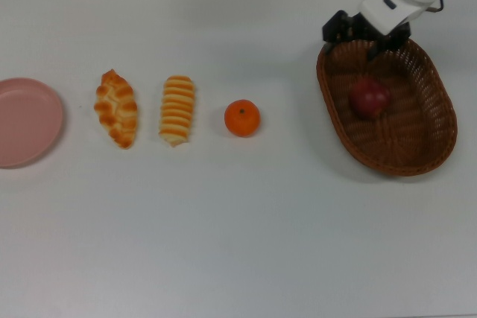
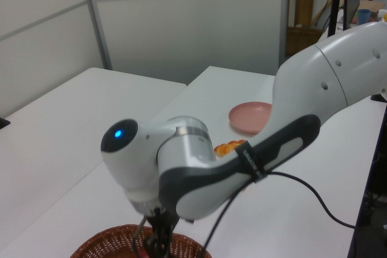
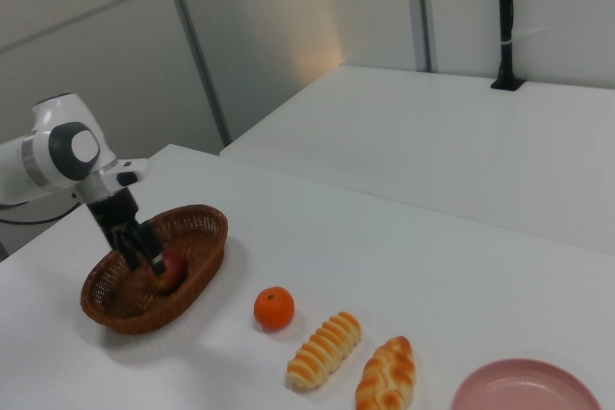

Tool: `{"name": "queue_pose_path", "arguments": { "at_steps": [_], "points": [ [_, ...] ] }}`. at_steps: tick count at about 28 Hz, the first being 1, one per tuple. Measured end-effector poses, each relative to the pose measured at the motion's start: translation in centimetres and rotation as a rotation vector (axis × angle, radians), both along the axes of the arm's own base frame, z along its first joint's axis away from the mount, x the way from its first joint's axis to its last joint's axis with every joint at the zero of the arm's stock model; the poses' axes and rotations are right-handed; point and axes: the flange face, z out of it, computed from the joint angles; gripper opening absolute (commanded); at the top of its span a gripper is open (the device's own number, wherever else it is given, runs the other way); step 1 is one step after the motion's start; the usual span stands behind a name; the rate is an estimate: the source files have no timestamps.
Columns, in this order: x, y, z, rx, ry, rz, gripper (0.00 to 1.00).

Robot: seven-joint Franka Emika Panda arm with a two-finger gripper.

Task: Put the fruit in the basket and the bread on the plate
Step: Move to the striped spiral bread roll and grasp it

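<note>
Over the wicker basket's (image 1: 440, 121) far rim, our gripper (image 1: 365, 33) hangs with fingers spread and empty. The apple (image 1: 370, 97) lies inside the basket. Left for us: the tangerine (image 1: 242, 118), the striped roll (image 1: 177, 109) and braided pastry (image 1: 116, 107), all on the table, well apart from the bare pink plate (image 1: 26, 121).
</note>
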Motion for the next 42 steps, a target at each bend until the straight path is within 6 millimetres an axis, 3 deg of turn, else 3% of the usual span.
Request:
{"name": "queue_pose_path", "arguments": {
  "at_steps": [5,10,11,16,20,24,34,39,40,41,42],
  "points": [
    [3.4,-6.1,0.6,-0.036,0.021,0.02,1.0],
    [7.2,-14.7,0.5,-0.042,0.065,0.033,1.0],
    [8.1,-17.2,0.4,-0.04,0.076,0.025,1.0],
    [10.1,-25.9,0.3,-0.027,0.108,-0.01,1.0],
    [10.9,-30.6,-0.1,-0.012,0.106,-0.021,1.0],
    [11.1,-31.9,-1.6,0.0,0.084,-0.029,1.0],
    [10.5,-33.2,-8.4,0.027,0.038,-0.087,1.0],
    [10.4,-33.2,-9.9,0.016,0.049,-0.093,1.0],
    [10.4,-33.2,-10.0,0.015,0.051,-0.093,0.96],
    [10.4,-33.3,-10.2,0.013,0.053,-0.092,0.81],
    [10.4,-33.3,-10.3,0.012,0.056,-0.091,0.58]
  ]
}}
